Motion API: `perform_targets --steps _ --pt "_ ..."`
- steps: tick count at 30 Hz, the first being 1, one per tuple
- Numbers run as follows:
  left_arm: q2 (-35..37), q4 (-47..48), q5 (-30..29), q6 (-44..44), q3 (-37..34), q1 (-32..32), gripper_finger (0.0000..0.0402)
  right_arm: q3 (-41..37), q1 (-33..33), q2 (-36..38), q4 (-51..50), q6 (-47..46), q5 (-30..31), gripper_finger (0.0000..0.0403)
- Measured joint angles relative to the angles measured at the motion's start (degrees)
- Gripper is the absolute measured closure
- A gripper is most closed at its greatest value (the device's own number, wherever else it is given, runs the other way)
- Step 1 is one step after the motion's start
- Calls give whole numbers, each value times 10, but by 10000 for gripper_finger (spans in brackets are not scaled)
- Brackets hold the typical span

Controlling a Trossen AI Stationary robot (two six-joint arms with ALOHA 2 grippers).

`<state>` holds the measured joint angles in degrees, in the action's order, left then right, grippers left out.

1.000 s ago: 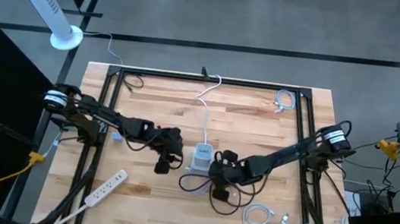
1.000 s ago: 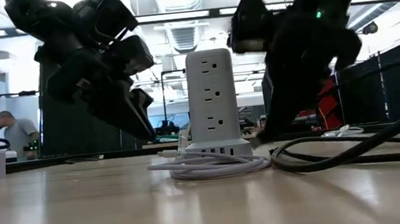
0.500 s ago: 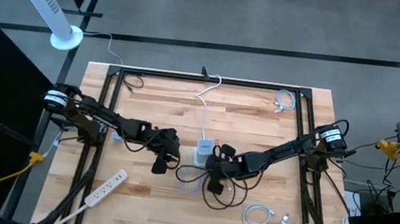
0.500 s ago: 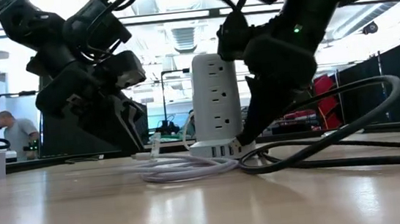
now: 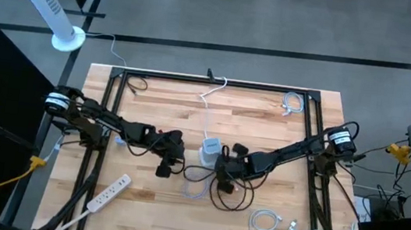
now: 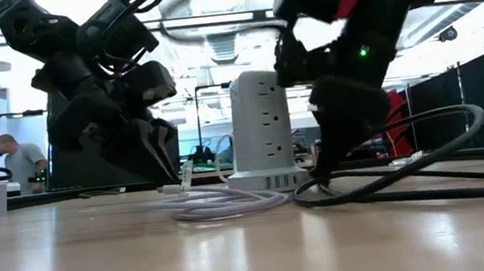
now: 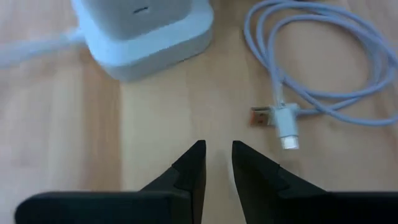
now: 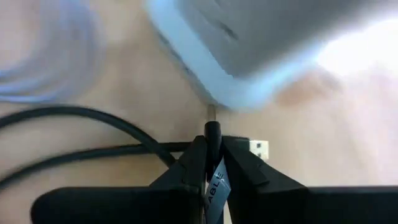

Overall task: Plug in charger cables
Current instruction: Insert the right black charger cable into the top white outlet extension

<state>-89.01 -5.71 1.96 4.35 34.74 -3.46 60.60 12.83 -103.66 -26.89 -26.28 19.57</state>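
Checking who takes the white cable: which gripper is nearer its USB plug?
Left. The left gripper hovers just short of the white cable's USB plug, empty. The right gripper, across the tower, holds the black cable's plug.

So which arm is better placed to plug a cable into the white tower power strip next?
Right. The right gripper is shut on the black cable's plug, tip right by the tower's base. The left gripper holds nothing, its narrow gap short of the white cable's plug.

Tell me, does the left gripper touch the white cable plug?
Apart. In the left wrist view, bare wood separates the left gripper from the white cable plug.
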Motion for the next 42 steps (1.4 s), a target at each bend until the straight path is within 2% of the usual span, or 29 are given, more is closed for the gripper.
perform_targets --steps 5,10,16,22,33,42 --pt "0 -51 -6 69 1 16 328 0 -4 11 -5 -14 9 380" --pt "-5 -55 -40 111 1 58 321 0 16 14 49 -110 7 380" --pt "-74 -111 -40 137 1 105 312 0 48 -13 101 -229 54 380" --pt "-137 -124 -29 164 54 109 301 0 70 -34 103 -358 133 380" --pt "-161 -115 -12 194 102 112 291 0 96 -84 144 -417 191 380" --pt "-161 -112 -5 158 100 113 292 0 96 -90 152 -413 212 380"
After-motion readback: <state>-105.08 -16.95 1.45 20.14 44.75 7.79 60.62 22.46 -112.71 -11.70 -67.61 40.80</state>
